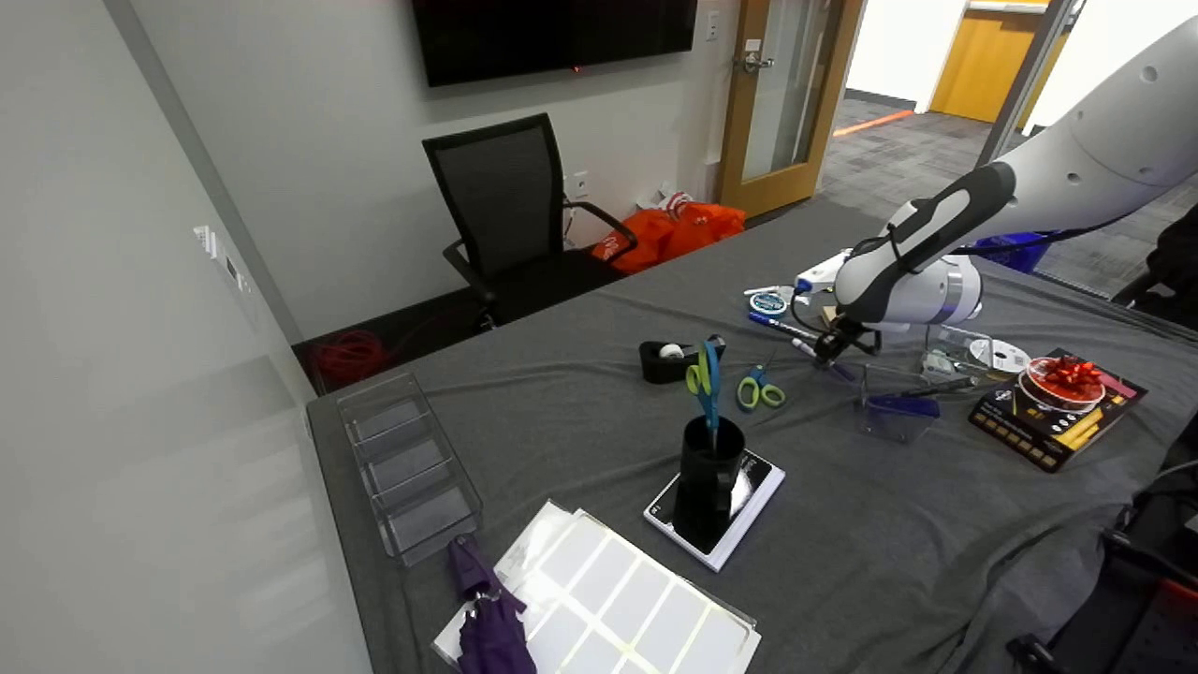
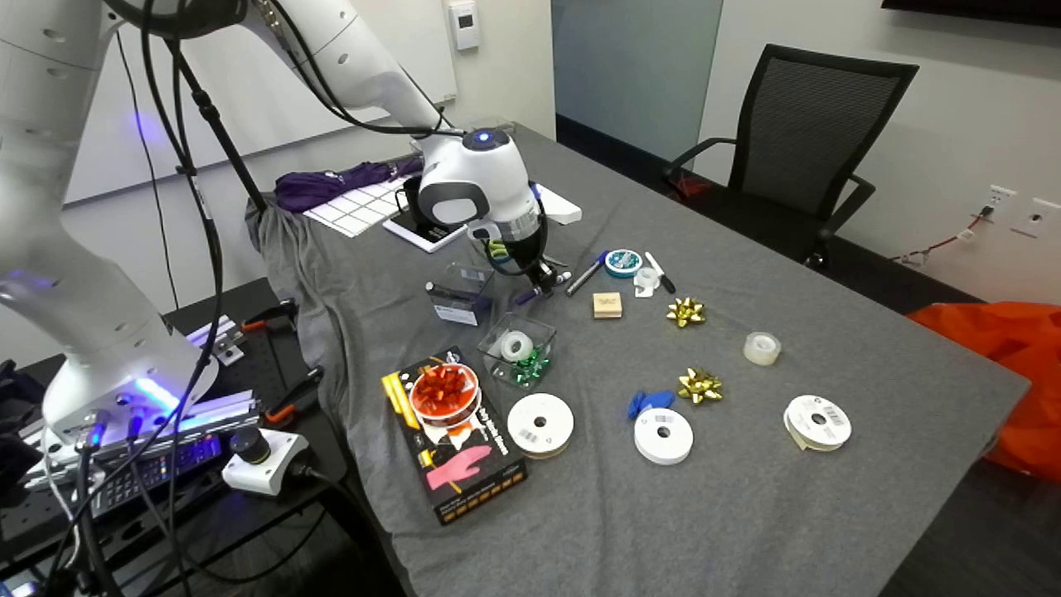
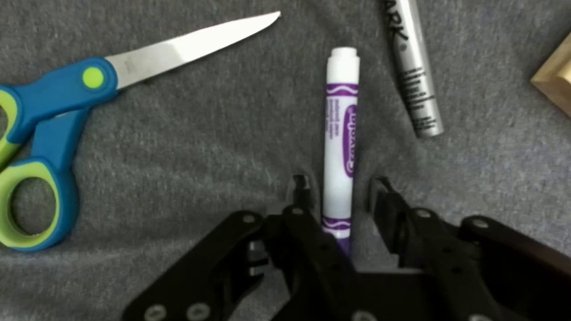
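Black, jointed metal fingers (image 3: 392,223) stand nearest in the wrist view, partly open and gripping nothing. Between them, on the counter (image 3: 223,147) covered in grey cloth, lies a slim white plastic marker (image 3: 339,151) with purple bands and a purple cap; cloth shows clearly between its barrel and the right fingertip, with a narrower gap on the left. Left of it, well apart, rest scissors (image 3: 67,93) with blue-and-lime plastic handles, their steel blade aimed far and right. Right of the marker's far half, near but not touching, is a silver-barrelled pen (image 3: 417,76) with black lettering. Farther right, cut off by the edge, sits a pale wooden block (image 3: 553,78). In an exterior view, two open, clear plastic bins stand near the fingers; the nearer bin (image 2: 495,365) holds a white tape roll (image 2: 516,346) and a shiny green bow (image 2: 529,367). The marker's long axis runs near to far, almost straight, purple cap toward the near side, white end pointing far.
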